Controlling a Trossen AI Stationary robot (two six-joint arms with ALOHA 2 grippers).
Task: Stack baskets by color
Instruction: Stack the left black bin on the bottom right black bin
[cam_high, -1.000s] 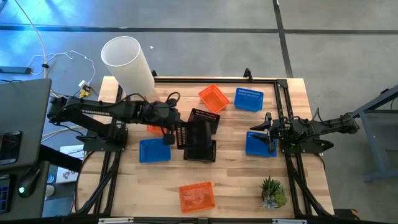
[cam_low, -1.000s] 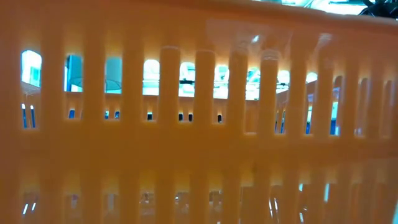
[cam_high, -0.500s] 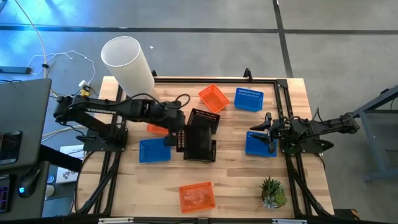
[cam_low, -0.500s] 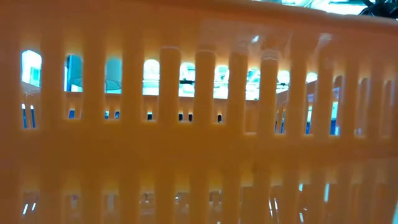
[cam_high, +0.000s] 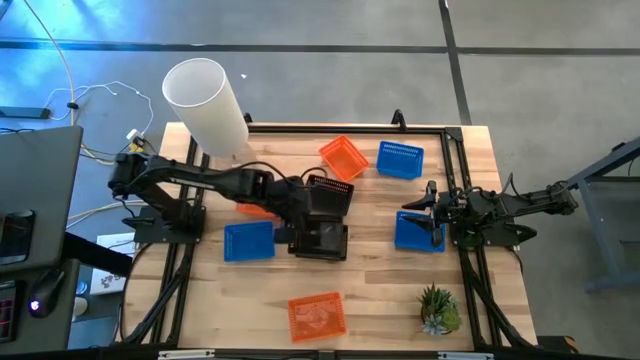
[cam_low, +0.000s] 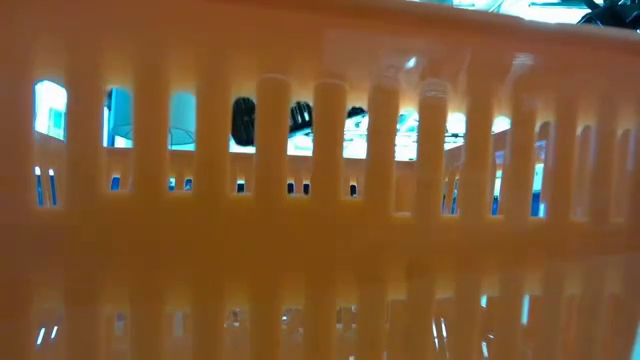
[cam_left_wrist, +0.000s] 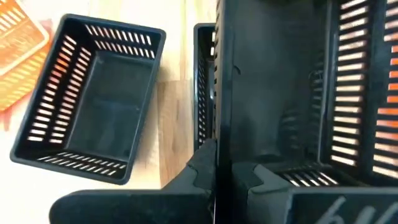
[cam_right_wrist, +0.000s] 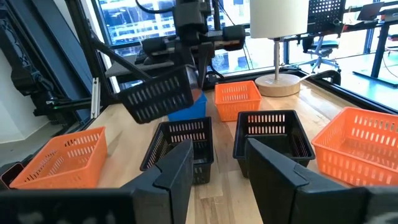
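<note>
My left gripper (cam_high: 297, 218) is shut on a black basket (cam_left_wrist: 280, 81), which hangs tilted over a second black basket (cam_right_wrist: 180, 146) near the table's middle. A third black basket (cam_high: 330, 190) stands just beyond it. Orange baskets lie at the far middle (cam_high: 343, 157), the near edge (cam_high: 317, 316) and under my left arm (cam_high: 250, 207). Blue baskets sit at the far right (cam_high: 400, 158) and the left (cam_high: 248, 241). A third blue one (cam_high: 405, 240) lies below my right gripper (cam_high: 415, 218), which stands open and empty at the right. My left gripper pinches one side wall (cam_left_wrist: 219, 140) of the black basket at its rim, one finger inside the basket and one outside. The fingers come slanting down from the table's left. The basket is lifted clear, tilted, and hangs below the fingers (cam_right_wrist: 199, 59).
A tall white cylinder (cam_high: 205, 95) stands at the far left corner and a small green plant (cam_high: 438, 308) at the near right. The near orange basket's wall (cam_low: 320, 250) fills the low view. A dark frame rail (cam_high: 350, 127) runs round the table.
My left gripper has gone down and toward the table's right, tipping more steeply downward, still shut on the black basket. The basket has come down over the black basket at the table's middle.
</note>
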